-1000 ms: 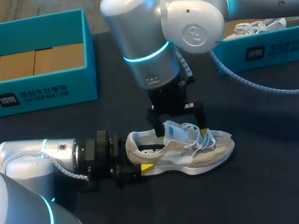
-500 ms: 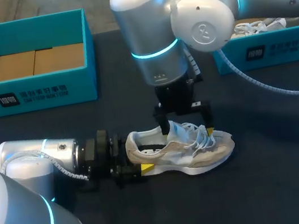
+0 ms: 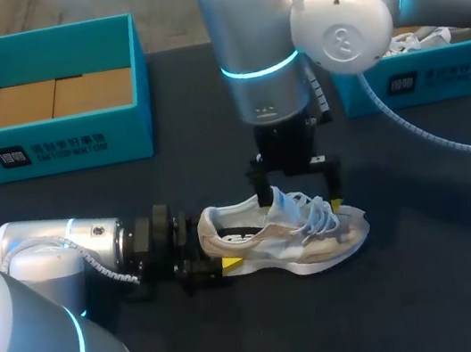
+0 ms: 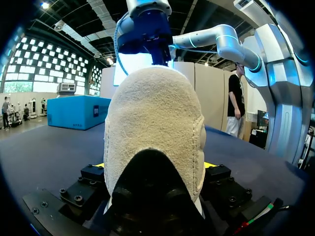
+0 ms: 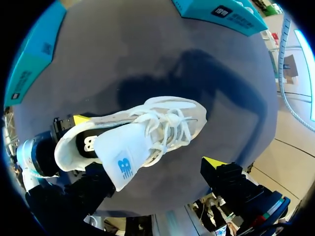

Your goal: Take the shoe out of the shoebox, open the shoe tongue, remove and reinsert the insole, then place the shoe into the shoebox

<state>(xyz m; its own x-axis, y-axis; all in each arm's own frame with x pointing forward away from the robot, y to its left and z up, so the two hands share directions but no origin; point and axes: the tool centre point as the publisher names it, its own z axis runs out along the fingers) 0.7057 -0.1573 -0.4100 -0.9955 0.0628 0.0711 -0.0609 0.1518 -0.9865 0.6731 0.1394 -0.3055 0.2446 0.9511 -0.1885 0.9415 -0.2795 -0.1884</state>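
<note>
A cream and white shoe (image 3: 293, 239) lies on its sole on the dark table, toe pointing right. My left gripper (image 3: 216, 253) comes in low from the left and is shut on its heel, which fills the left wrist view as a fuzzy cream shoe (image 4: 155, 123) between the fingers. My right gripper (image 3: 301, 198) hangs straight down over the laces, open, one finger at the tongue and the other toward the toe. In the right wrist view the shoe (image 5: 162, 123) lies under the right gripper (image 5: 155, 169), and the white tongue (image 5: 118, 157) stands up against one finger.
A teal shoebox (image 3: 49, 144) with brown cardboard inside stands at the back left. A second teal box (image 3: 422, 77) at the back right holds another white shoe (image 3: 403, 42). A grey cable (image 3: 409, 133) loops from my right arm over the table.
My right arm has moved right along the shoe, from over the collar to over the laces, still open. The left gripper and the shoe have not moved.
</note>
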